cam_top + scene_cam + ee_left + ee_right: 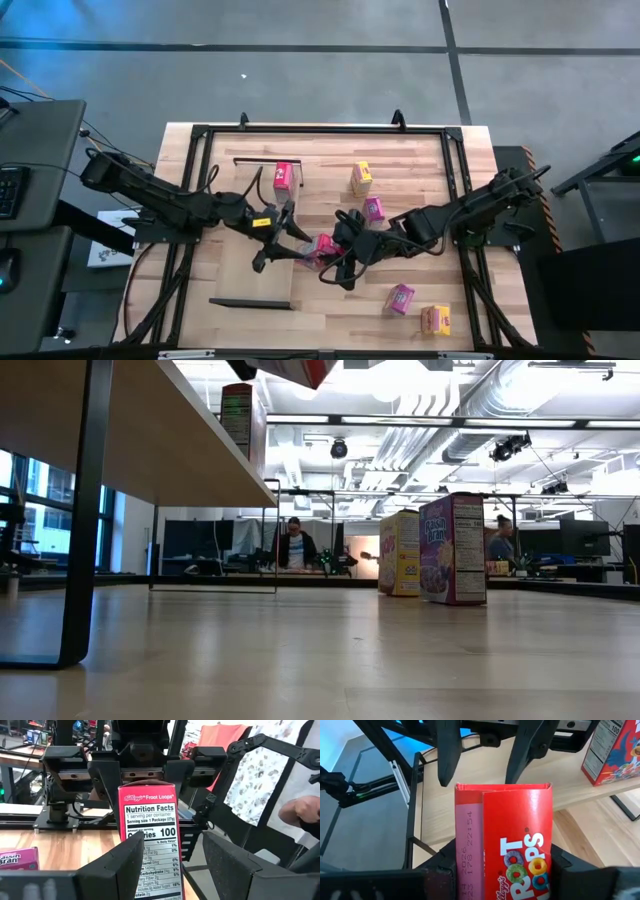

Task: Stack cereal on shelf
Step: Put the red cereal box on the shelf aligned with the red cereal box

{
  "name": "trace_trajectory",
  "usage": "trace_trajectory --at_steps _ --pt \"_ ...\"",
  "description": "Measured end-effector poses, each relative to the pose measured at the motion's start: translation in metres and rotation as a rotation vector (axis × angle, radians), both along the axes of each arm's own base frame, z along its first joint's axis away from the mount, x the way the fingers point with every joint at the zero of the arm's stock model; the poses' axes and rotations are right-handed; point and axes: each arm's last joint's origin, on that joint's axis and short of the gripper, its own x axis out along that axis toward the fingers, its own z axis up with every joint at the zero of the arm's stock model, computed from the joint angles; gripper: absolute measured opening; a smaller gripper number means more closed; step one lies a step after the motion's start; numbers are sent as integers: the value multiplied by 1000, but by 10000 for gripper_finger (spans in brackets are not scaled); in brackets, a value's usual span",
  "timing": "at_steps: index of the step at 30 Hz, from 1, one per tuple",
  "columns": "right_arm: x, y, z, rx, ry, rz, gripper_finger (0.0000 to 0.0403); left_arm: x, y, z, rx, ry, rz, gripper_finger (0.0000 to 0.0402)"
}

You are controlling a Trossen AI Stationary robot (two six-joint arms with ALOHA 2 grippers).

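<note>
High view — red cereal box [322,247] clamped in right gripper [335,250], left gripper [290,240] spread apart just beside it

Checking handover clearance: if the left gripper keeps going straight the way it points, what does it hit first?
Likely the red Froot Loops box held by the right gripper; it stands directly ahead of the left gripper, whose fingers are open. Depth is unclear.

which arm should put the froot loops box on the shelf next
Right. The right gripper already grips the red Froot Loops box beside the shelf; the left gripper is open, facing it.
</note>
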Motion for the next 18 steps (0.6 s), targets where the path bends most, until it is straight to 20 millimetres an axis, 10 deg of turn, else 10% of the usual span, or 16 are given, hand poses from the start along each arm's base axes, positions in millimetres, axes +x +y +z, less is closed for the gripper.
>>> trace_trajectory --at_steps 18 --pt "0 0 -1 11 0 -11 142 6 0 -7 32 8 88 268"
